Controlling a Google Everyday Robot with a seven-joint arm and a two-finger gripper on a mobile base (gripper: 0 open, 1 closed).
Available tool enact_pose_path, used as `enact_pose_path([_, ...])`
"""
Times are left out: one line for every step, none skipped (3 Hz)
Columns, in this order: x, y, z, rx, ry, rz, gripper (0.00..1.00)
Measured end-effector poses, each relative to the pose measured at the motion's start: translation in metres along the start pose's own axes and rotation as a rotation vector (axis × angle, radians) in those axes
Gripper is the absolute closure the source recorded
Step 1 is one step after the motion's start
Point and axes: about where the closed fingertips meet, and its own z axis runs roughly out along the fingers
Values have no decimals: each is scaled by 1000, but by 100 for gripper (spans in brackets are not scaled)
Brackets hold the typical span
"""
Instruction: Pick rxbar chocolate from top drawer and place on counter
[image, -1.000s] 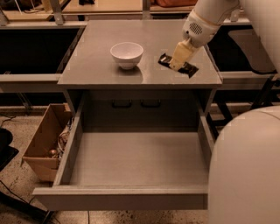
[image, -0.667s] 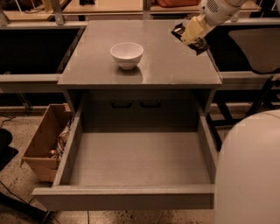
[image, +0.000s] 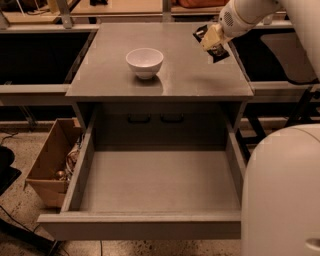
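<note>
— Where's the bar now?

— From the one camera: the gripper (image: 213, 39) is over the far right corner of the counter (image: 190, 75), its fingers pinched narrow across the rxbar chocolate (image: 220, 52). The dark wrapper sticks out on both sides of them. The bar is hanging well clear of the surface, not touching it.

— And the top drawer (image: 160, 180)?

— Pulled right out, with only its grey floor showing. So the picking looks done, and what's left is the placing.

— How would you do that well?

— I'd lower it flat and further in from the right edge, well apart from the white bowl (image: 144, 61). I'd only spread the fingers once the wrapper lies on the grey, then lift straight up. It looks glossy, so it could slide or stick to a pad.

— Count it up for me.

— One bar, one bowl, one open drawer, one gripper, and one cardboard box (image: 47, 165) on the floor to the left.
</note>
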Motion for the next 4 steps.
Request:
enact_pose_path([35, -2, 64, 10, 104, 58, 100])
enact_pose_path([41, -2, 72, 8, 120, 67, 83])
enact_pose_path([41, -1, 72, 8, 120, 67, 60])
enact_pose_path([41, -1, 72, 8, 120, 67, 37])
